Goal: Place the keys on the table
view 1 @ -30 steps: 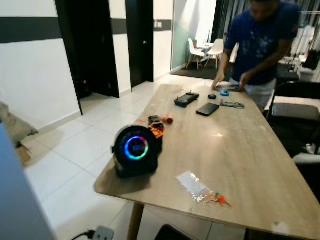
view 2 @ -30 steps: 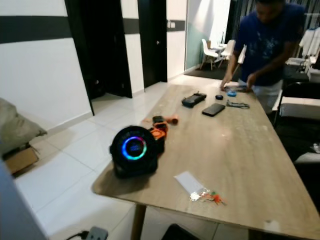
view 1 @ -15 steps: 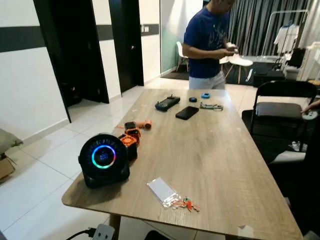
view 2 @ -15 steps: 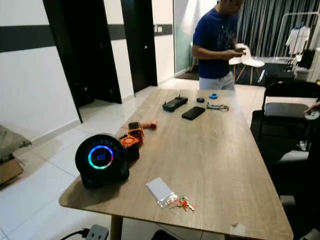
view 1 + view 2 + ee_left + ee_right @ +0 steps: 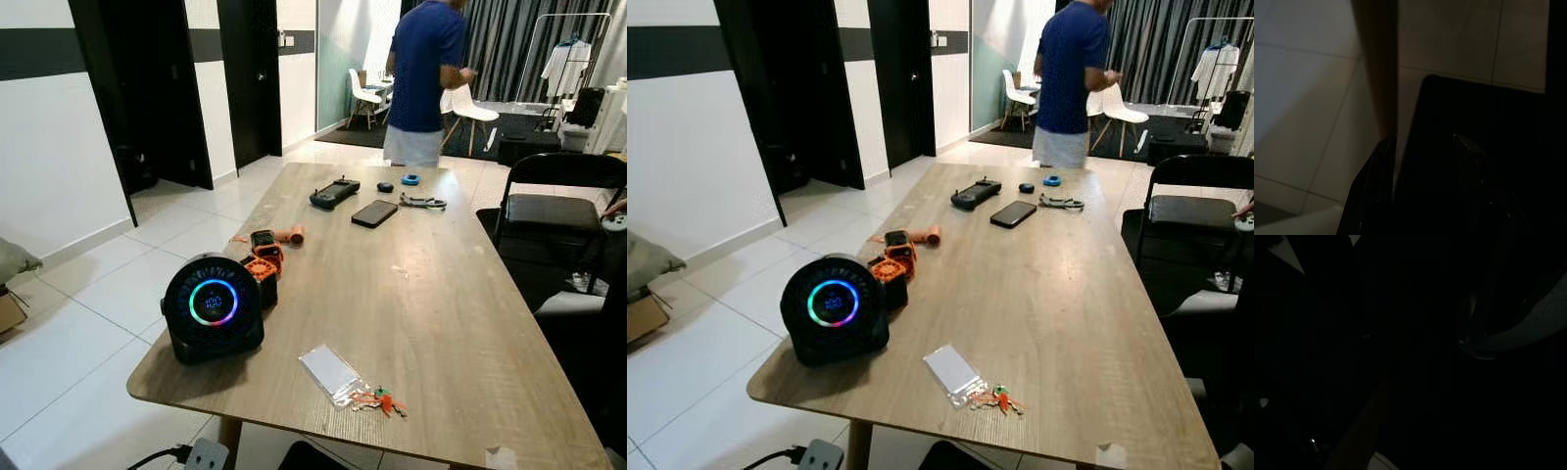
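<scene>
Already, your keys (image 5: 381,399) lie on the table (image 5: 460,294) beside a clear bag (image 5: 338,375); placement looks done. Left gripper (image 5: 1422,147) hangs narrowly parted, empty; right gripper's state: cannot tell.

Left gripper (image 5: 1422,142) dim, fingers (image 5: 1383,152) apart, hanging over pale tiled floor (image 5: 1312,88); wooden leg (image 5: 1383,73) beyond
</scene>
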Controlling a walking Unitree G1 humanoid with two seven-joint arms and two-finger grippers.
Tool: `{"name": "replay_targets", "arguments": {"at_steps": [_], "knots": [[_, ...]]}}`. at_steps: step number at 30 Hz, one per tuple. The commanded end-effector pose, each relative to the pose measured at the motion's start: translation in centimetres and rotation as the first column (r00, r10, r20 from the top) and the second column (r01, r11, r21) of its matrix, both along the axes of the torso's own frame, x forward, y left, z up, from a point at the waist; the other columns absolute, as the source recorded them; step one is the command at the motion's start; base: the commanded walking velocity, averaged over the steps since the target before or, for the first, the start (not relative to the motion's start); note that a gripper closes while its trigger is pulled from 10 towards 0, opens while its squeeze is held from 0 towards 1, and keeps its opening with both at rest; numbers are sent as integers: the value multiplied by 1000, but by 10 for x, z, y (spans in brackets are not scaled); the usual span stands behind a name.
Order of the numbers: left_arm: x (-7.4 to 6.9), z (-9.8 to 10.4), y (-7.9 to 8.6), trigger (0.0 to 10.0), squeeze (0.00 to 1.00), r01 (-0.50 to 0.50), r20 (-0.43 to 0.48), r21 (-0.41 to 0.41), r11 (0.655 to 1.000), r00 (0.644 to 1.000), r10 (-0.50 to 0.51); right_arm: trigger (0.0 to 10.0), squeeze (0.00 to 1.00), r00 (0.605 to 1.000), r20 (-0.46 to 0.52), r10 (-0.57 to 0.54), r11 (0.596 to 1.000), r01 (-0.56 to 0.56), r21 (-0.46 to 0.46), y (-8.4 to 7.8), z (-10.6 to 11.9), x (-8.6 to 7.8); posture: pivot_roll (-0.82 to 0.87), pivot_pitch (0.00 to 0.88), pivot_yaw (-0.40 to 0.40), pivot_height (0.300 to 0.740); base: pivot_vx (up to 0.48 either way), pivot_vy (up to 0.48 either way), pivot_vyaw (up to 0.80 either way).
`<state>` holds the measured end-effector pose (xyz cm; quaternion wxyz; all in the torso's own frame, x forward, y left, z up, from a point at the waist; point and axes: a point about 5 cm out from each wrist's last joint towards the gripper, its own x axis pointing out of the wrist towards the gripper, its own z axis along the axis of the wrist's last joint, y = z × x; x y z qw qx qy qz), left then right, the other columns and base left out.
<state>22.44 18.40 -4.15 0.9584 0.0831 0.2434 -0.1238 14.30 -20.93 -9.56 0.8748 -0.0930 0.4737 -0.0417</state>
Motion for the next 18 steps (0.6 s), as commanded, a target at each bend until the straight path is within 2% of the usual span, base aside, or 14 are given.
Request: {"name": "replay_targets", "arguments": {"at_steps": [1,2,4,5,9,10,12,14,18], "knots": [[-3,1,10,10000,0,4,9,-2,1000,1000,-4,10000,0,1000,-2,-20,1000,20,0,-1,-1,-3,-16,12,43,740,0,0,0],[-8,3,14,10000,0,64,27,34,997,998,-65,10000,0,1000,-4,-21,1000,21,-7,-3,-1,-4,-17,10,43,740,0,0,0],[-10,3,16,10000,0,89,34,47,995,995,-91,10000,0,1000,-5,-23,1000,23,-11,-6,-1,-5,-18,9,41,740,0,0,0],[-14,6,21,10000,0,120,71,50,991,990,-124,10000,0,1000,-10,-28,999,28,-21,-12,-1,-9,-20,8,40,740,0,0,0],[-15,11,27,10000,0,133,106,53,990,985,-138,10000,0,999,-14,-33,999,33,-30,-18,0,-13,-22,8,39,740,0,0,0],[-17,12,29,10000,0,162,114,52,985,979,-167,10000,0,999,-16,-36,999,35,-34,-22,0,-15,-24,7,37,740,0,0,0],[-25,13,32,10000,0,231,114,48,972,965,-235,10000,0,999,-20,-40,998,39,-42,-28,0,-18,-25,9,34,740,0,0,0],[-28,14,33,10000,0,260,122,32,965,957,-261,10000,0,999,-22,-41,998,40,-47,-31,1,-20,-24,10,31,740,0,0,0],[-33,19,24,10000,0,391,157,20,920,908,-389,10000,0,999,-22,-31,998,30,-51,-33,1,-20,-22,13,29,740,0,0,0]]}}
